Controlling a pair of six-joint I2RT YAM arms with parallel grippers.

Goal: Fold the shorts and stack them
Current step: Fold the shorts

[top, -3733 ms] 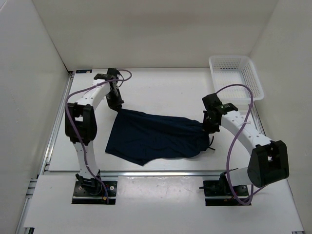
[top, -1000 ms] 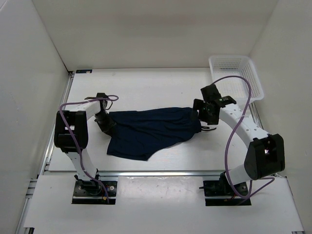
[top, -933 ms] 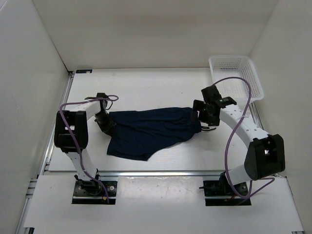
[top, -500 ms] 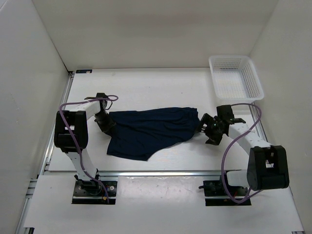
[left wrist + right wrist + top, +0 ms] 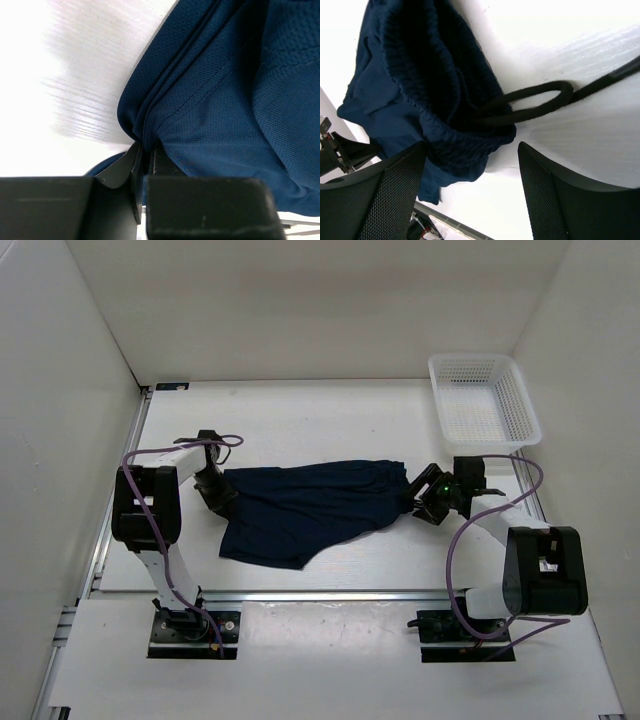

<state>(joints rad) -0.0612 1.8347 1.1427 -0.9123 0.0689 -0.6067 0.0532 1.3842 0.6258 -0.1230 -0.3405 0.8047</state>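
Navy item: shorts (image 5: 315, 508), one pair, lying crumpled across the middle of the table (image 5: 330, 420), already folded in half lengthwise.
Extent: leg end at 9 o'clock, waistband (image 5: 420, 75) at 3 o'clock, a loose flap trailing toward 7 o'clock.
Handling: likely light, limp and drapey; fine mesh weave may slide on the smooth top; not fragile.
Hold points: probably the thick ribbed waistband or stitched hem corners; the drawstring (image 5: 540, 100) loops free at 3 o'clock and could snag.
Left gripper (image 5: 145, 155): jaws closed, pinching a bunched fabric edge at the 9 o'clock end.
Right gripper (image 5: 472, 190): jaws spread wide either side of the waistband corner, gripping nothing.
Other stock: white mesh basket (image 5: 485, 400), at 1 o'clock.
Markings: no brand, label or readable writing.
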